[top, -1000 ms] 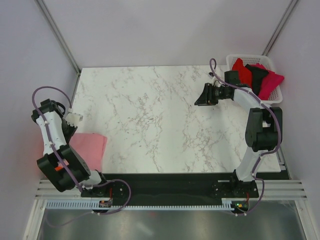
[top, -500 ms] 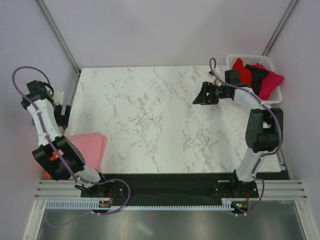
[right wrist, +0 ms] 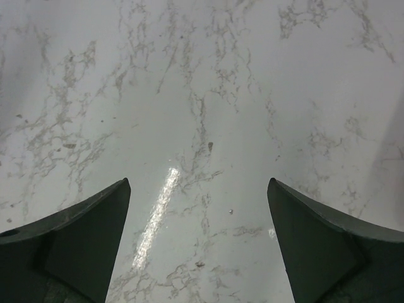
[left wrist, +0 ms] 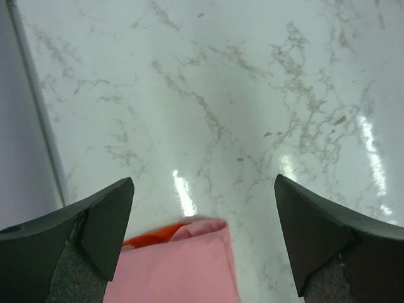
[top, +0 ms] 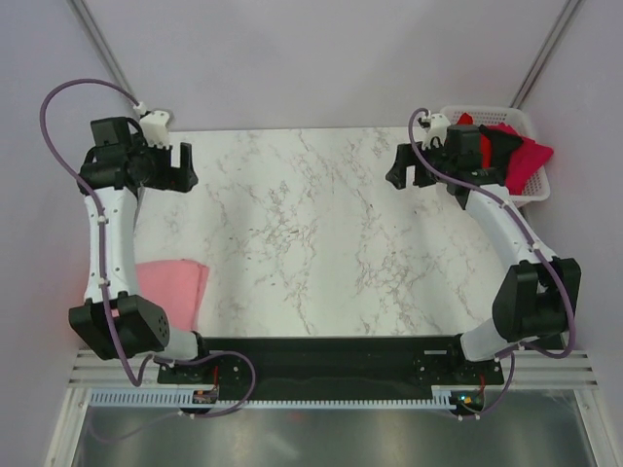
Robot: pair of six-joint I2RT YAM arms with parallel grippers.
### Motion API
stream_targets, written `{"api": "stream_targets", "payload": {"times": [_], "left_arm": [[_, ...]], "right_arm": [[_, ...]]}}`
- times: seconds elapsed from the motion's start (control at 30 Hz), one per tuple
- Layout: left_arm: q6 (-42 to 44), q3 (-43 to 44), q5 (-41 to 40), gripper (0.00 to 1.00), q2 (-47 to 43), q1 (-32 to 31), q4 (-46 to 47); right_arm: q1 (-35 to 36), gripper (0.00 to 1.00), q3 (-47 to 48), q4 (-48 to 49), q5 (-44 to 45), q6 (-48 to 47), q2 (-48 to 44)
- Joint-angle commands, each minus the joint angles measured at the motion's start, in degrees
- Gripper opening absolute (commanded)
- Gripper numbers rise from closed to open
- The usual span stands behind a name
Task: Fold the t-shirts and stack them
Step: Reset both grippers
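Note:
A folded light pink t-shirt [top: 177, 288] lies at the near left of the marble table [top: 311, 224]. In the left wrist view this pink t-shirt [left wrist: 173, 268] rests on a bright orange t-shirt [left wrist: 151, 235], of which only an edge peeks out. A red t-shirt [top: 474, 137], a black t-shirt [top: 502, 146] and a magenta t-shirt [top: 527, 161] sit heaped in the white basket [top: 527, 119]. My left gripper [top: 181, 166] [left wrist: 203, 180] hangs open above the far left of the table, holding nothing. Beside the basket my right gripper [top: 400, 167] [right wrist: 198, 182] is open over bare marble.
The basket stands at the table's far right corner, just behind the right wrist. A metal frame post [top: 109, 58] rises behind the left arm. Grey walls close in the back and both sides.
The left gripper has opened, left the pink t-shirt and swung up to the far left of the table. The right gripper has opened wider and drawn back toward the basket.

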Motion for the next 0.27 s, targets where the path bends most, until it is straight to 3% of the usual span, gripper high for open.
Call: {"api": "stream_targets", "payload": {"times": [0.0, 0.23], "left_arm": [[-11.18, -0.91, 6.69, 1.0, 1.36, -2.96, 7.63], [-11.9, -0.04, 3.0, 1.0, 3.12, -8.33, 13.62]], "right_arm": [[2.32, 0.98, -1.74, 0.53, 15.84, 0.16, -0.53], [3.64, 0.98, -4.39, 3.78, 18.75, -3.28, -2.2]]}}
